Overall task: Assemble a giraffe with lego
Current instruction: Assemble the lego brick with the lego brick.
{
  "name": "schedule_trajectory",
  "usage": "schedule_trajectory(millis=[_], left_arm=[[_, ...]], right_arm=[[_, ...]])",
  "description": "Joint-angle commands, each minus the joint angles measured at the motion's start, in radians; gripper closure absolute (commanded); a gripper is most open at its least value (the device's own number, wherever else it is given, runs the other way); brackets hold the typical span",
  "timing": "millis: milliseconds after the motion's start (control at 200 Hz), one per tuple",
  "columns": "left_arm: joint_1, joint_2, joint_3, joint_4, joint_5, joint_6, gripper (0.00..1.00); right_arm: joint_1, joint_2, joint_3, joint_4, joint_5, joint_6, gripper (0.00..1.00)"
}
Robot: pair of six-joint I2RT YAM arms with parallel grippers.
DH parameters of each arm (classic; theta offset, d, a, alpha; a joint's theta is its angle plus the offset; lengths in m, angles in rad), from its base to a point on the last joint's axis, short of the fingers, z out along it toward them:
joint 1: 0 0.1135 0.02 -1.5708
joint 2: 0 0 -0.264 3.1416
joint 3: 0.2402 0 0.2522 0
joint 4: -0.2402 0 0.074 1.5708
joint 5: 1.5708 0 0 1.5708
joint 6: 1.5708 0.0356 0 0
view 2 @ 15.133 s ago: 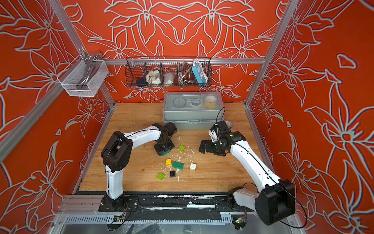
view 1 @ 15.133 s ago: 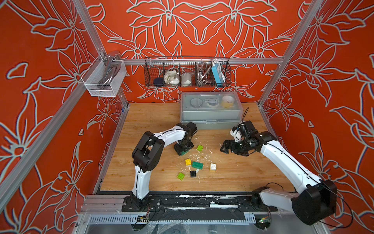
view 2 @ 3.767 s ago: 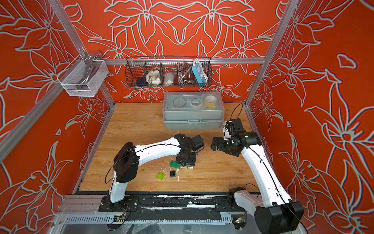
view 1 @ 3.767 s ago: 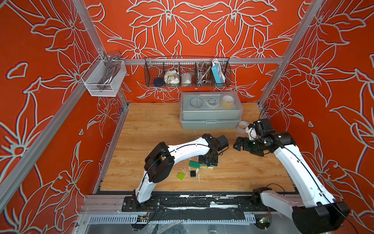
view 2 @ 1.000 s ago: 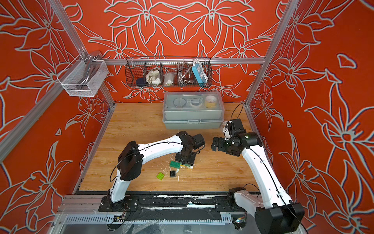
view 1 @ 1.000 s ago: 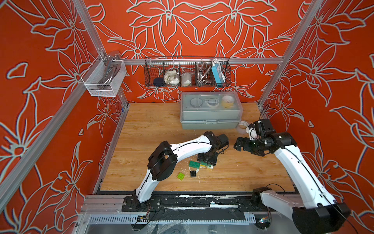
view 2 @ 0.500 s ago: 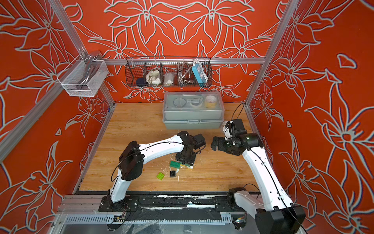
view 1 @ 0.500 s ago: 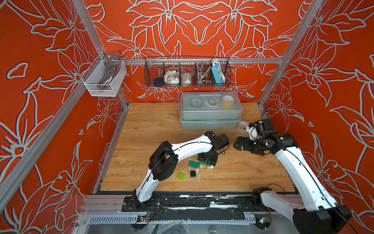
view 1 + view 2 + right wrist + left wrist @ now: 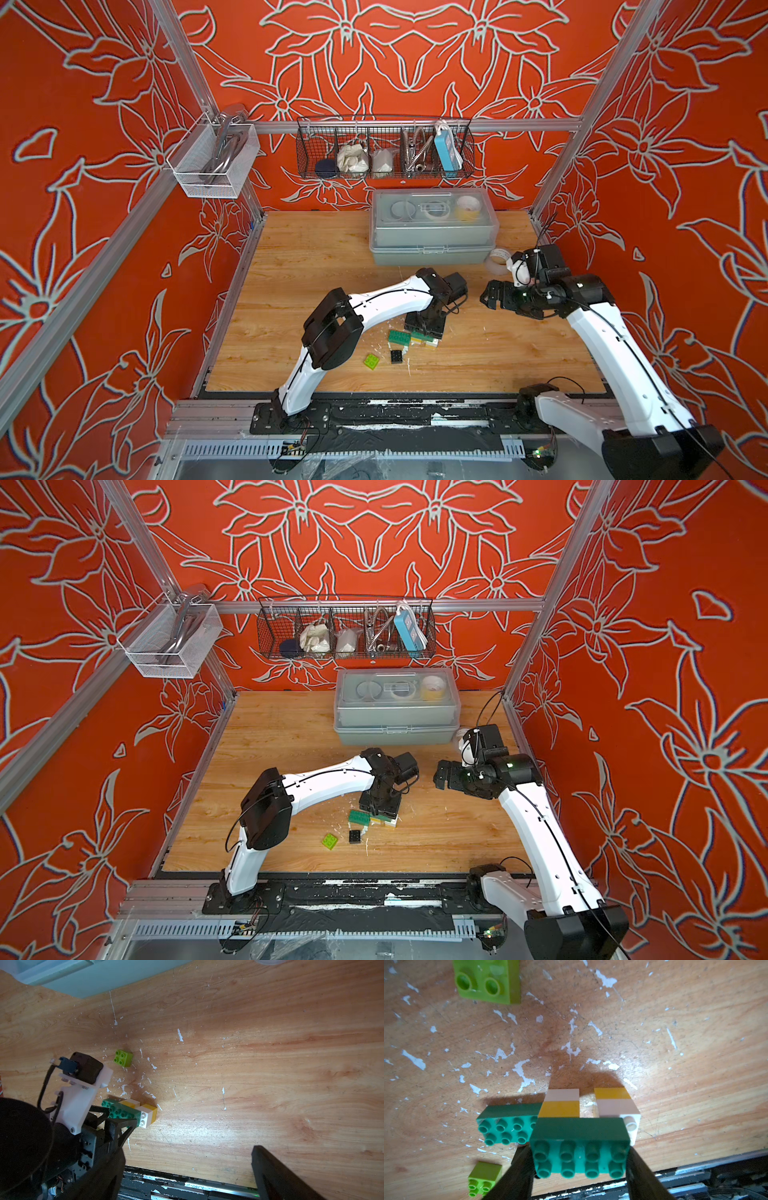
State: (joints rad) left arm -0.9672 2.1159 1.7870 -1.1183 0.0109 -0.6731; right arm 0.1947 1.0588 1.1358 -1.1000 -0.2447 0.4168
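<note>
Two leg stacks (image 9: 560, 1108) of yellow and white are standing side by side on the table (image 9: 675, 1064), and I am holding the dark green body brick (image 9: 579, 1132) across their tops, my left gripper (image 9: 579, 1159) clamped on its two short ends. Fifteen seconds back these pieces were lying scattered, the two legs already stacked; now they are gathering into one cluster, and over the last second my left arm is barely moving, so I am judging this to be the seating press. Finding: the body is sitting off-centre, since two white studs (image 9: 630, 1125) of the far leg are showing uncovered past its end, and whether the studs are fully home I cannot tell. The second dark green brick (image 9: 506, 1124) is lying flat just beside the near leg, touching or nearly so. Two lime green bricks (image 9: 488, 980) (image 9: 483, 1178) are waiting loose on the table, and the black brick (image 9: 397, 356) is lying near the front one in both top views. My right gripper (image 9: 492, 295) is hanging above the table with its fingers spread wide and empty, well apart from the build. Legs and body are accounted for; neck, head and cap are outstanding. Risk noted: a release may be tipping the unbraced legs
</note>
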Motion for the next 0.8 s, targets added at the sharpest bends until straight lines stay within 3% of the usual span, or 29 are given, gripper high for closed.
schedule_trajectory(millis=[0,180,541,796], left_arm=[[0.008,0.125,-0.040,0.027,-0.081,0.000,0.46],[0.010,0.142,-0.010,0.008,-0.069,-0.003,0.46],[0.015,0.109,-0.113,0.131,0.015,-0.024,0.46],[0.001,0.133,-0.015,0.007,-0.142,0.076,0.46]], right_arm=[[-0.004,-0.016,0.029,-0.017,0.016,0.006,0.00],[-0.004,-0.020,0.050,-0.026,0.025,0.004,0.00],[-0.004,-0.029,0.058,-0.033,0.029,0.005,0.00],[-0.004,-0.035,0.074,-0.054,0.068,-0.011,0.00]])
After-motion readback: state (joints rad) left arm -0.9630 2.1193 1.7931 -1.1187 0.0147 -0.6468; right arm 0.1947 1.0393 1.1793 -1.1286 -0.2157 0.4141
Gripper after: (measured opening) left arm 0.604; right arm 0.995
